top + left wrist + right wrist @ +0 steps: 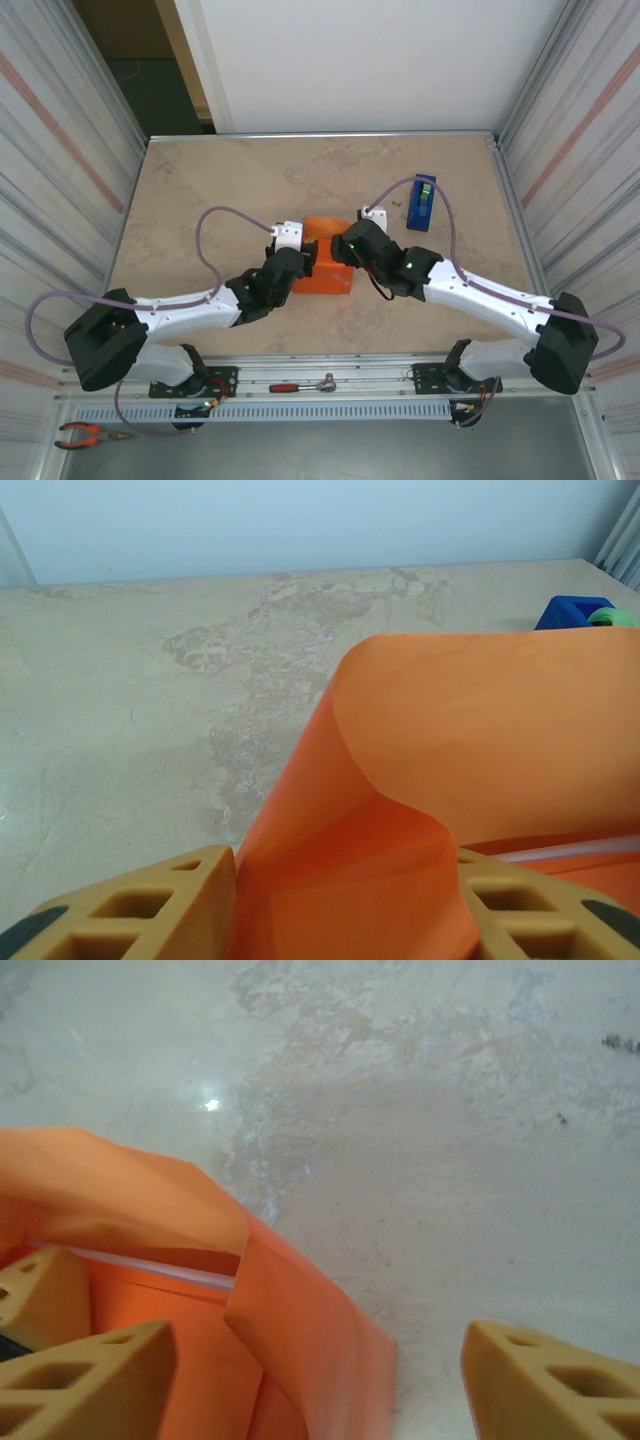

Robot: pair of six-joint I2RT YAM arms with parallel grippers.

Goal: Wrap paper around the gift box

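Observation:
The orange paper [322,268] lies folded into a bundle at the table's middle, and the gift box is hidden inside it. My left gripper [298,252] is at the bundle's left end. In the left wrist view a raised fold of paper [400,780] fills the whole gap between its tan fingers [140,905], touching both, and the left gripper [345,880] is still closing on it. My right gripper [352,246] is at the bundle's right end. The right gripper [320,1360] stands open there. A paper flap [300,1330] leans by its left finger, with bare table before the right finger [550,1380].
A blue tape dispenser [421,202] stands at the back right, seen again as the blue tape dispenser [575,612] in the left wrist view. A red-handled tool [300,385] and pliers [85,435] lie on the rail in front. Corrugated walls close both sides.

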